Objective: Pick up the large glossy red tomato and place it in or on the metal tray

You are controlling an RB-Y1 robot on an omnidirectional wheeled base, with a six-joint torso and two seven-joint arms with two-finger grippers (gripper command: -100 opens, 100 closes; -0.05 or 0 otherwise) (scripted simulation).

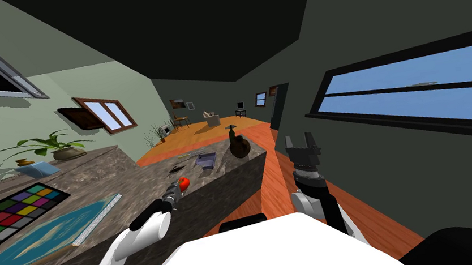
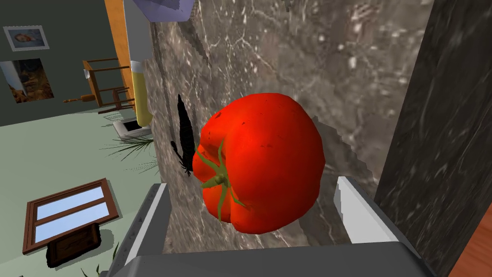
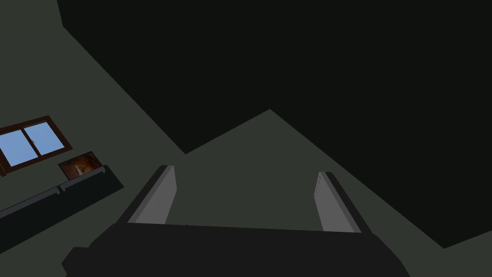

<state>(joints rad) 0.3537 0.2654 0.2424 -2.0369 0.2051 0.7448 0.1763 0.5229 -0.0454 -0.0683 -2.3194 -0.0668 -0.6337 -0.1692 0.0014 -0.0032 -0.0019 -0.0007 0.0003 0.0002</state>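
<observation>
Closest in, the left gripper [image 2: 252,184] reaches over the grey marbled counter [image 2: 288,48]. Its two fingers are spread wide with the large red tomato [image 2: 269,158] between them, a gap showing on either side (the green stalk is turned toward one finger). The tomato sits on the counter top, near its edge, just beside a slim black thing [image 2: 185,134]. Farther along the same counter lies the small grey tray [image 1: 207,161], well apart from the tomato, with a dark round jug [image 1: 239,146] near it. Off the counter's side, the right gripper [image 1: 300,139] is held up with its fingers apart, empty.
</observation>
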